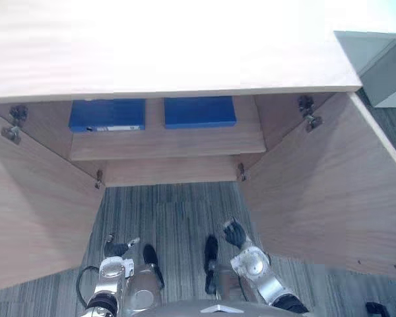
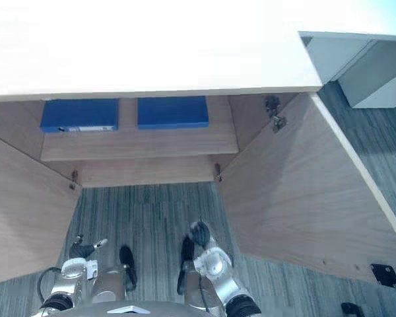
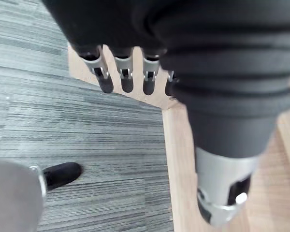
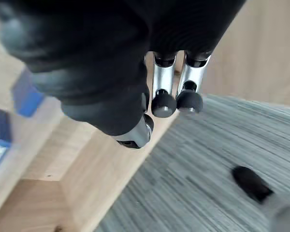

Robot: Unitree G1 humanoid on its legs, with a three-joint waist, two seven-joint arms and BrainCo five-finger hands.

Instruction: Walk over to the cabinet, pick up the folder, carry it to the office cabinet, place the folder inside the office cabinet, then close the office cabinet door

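Doors are standing wide open on a low wooden office cabinet, the left door and right door swinging out toward the robot on either side. Inside, two folders are lying flat on the upper shelf, side by side and slightly apart: a left blue folder with a pale strip along its front edge, and a right blue folder. I cannot tell which one the task means, but both are sitting inside the cabinet, so the placing step looks done and the doors are probably waiting to be closed.

Both hands are hanging low over the striped grey carpet, in front of the cabinet and between the doors. The left hand is holding nothing, its fingers pointing straight and relaxed, touching neither door. The right hand is also holding nothing, its fingers curled in. Empty hands fit a reach for a door edge.
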